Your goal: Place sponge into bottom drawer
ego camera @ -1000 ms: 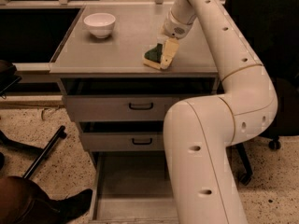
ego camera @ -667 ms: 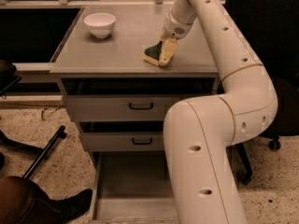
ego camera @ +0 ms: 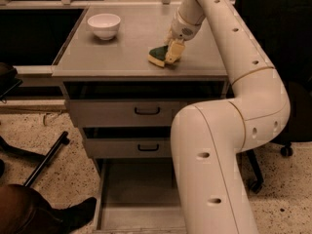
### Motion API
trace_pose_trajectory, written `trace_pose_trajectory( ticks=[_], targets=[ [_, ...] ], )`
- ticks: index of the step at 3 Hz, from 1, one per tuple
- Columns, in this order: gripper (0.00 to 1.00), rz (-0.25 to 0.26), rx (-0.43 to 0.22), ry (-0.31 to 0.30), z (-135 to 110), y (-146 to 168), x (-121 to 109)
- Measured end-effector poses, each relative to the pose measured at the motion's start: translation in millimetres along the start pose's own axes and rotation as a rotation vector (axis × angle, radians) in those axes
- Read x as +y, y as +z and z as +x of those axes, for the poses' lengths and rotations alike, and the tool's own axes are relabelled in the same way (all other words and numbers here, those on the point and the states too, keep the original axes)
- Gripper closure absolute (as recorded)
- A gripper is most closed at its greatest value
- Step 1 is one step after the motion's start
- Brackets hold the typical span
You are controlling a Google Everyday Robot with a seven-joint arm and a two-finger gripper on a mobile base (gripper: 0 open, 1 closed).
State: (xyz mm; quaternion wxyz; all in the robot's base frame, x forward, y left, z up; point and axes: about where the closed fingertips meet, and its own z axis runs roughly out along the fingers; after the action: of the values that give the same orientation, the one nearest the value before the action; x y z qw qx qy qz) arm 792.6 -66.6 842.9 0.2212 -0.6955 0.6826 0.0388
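Note:
The sponge (ego camera: 159,54), dark green over yellow foam, is at the front right of the grey cabinet top (ego camera: 122,52). My gripper (ego camera: 173,52) reaches down from the white arm and is shut on the sponge's right end, holding it just at the surface. The bottom drawer (ego camera: 139,199) is pulled open below, a long grey tray with a bare flat floor; my arm's lower link hides its right part.
A white bowl (ego camera: 104,25) stands at the back left of the cabinet top. Two shallower grey drawers with black handles (ego camera: 147,111) sit slightly open above the bottom one. A chair leg (ego camera: 46,157) and a shoe (ego camera: 73,213) lie on the floor at left.
The sponge and my gripper have barely shifted on the cabinet top. The drawers and the bowl have not moved.

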Motion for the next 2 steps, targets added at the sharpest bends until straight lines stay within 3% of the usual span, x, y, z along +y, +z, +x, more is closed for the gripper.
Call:
trace_pose_trajectory(
  ticks=[1,2],
  targets=[
    [0.99,0.046,0.019,0.002,-8,-8,-10],
    [1.0,0.108,0.053,-0.037,-18,-30,-17]
  ],
)
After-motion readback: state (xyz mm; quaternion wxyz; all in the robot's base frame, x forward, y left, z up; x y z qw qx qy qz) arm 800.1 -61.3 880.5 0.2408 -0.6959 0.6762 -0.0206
